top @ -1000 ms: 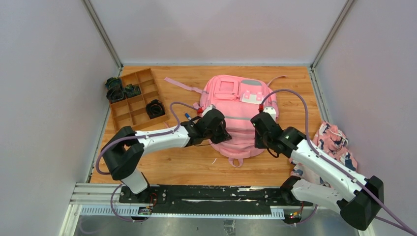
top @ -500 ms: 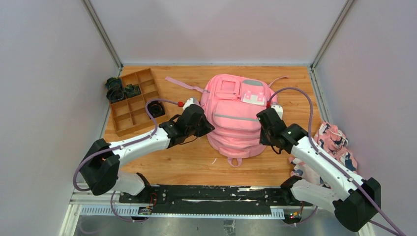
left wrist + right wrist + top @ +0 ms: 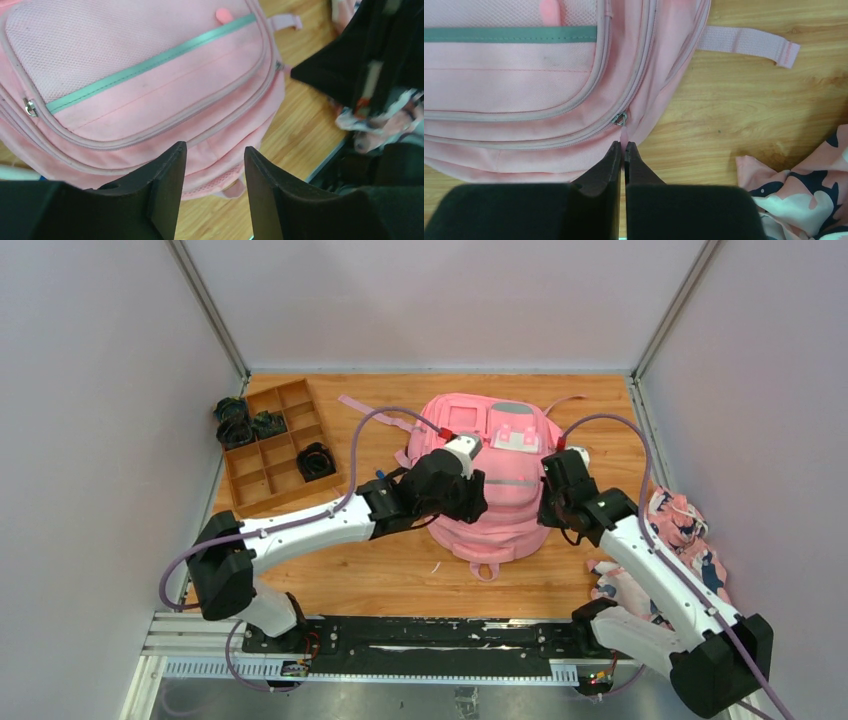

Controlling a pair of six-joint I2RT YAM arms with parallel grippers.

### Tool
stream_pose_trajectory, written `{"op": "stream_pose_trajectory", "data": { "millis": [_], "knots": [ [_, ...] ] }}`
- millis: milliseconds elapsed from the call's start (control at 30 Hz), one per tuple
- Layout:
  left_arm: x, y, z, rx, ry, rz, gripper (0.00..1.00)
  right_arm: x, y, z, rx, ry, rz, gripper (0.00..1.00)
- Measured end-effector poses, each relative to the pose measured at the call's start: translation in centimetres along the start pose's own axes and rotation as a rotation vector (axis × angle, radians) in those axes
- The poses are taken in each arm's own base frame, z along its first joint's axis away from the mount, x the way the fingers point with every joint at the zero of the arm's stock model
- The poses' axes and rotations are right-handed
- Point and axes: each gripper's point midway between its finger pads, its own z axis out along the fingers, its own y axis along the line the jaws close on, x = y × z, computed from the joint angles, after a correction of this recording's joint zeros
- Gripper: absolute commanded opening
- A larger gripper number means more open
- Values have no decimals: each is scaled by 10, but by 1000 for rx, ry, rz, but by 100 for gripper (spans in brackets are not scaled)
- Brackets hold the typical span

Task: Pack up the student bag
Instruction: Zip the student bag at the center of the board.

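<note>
Swinging back in from the 9 o'clock side of the bag, the left claw (image 3: 215, 150) now hangs over the lower front pocket, and its jaws have parted since half a second ago: they stand apart with pink fabric and the wooden bench showing between them and nothing gripped. Meanwhile the right claw (image 3: 624, 145) has crept a little toward 12 o'clock along the bag's 3 o'clock edge

Its jaws are pressed together on the small pink zipper pull (image 3: 624, 134), which hangs from the metal slider (image 3: 620, 119) on the outer zip

Lying flat on the wooden bench (image 3: 400, 575), front pockets up, the student bag (image 3: 500, 510) sits just toward 3 o'clock of centre, its hanging loop pointing to 6 o'clock. One grey-green strip (image 3: 150, 62) crosses the front pocket, and a pink strap (image 3: 744, 42) lies on the wood beside the bag

At 10 o'clock a wooden divided tray (image 3: 262, 465) holds dark items (image 3: 316, 460) in some compartments. At 4 o'clock, off the bench edge, a pink, white and navy patterned cloth (image 3: 690, 530) lies bundled, well apart from the bag
</note>
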Motion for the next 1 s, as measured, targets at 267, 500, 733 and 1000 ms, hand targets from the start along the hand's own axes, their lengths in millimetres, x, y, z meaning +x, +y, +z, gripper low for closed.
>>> {"op": "stream_pose_trajectory", "data": {
  "millis": [267,500,733,1000],
  "knots": [
    [51,22,8,49,46,509,55,-9,6,-9,-126,-9,50,0],
    [51,-6,15,96,-8,835,56,-6,11,-10,-155,4,43,0],
    [66,5,50,23,55,982,52,-6,11,-10,-162,4,38,0],
    [58,13,61,-64,51,1032,5,-8,13,-13,-184,-3,45,0]
  ]
}}
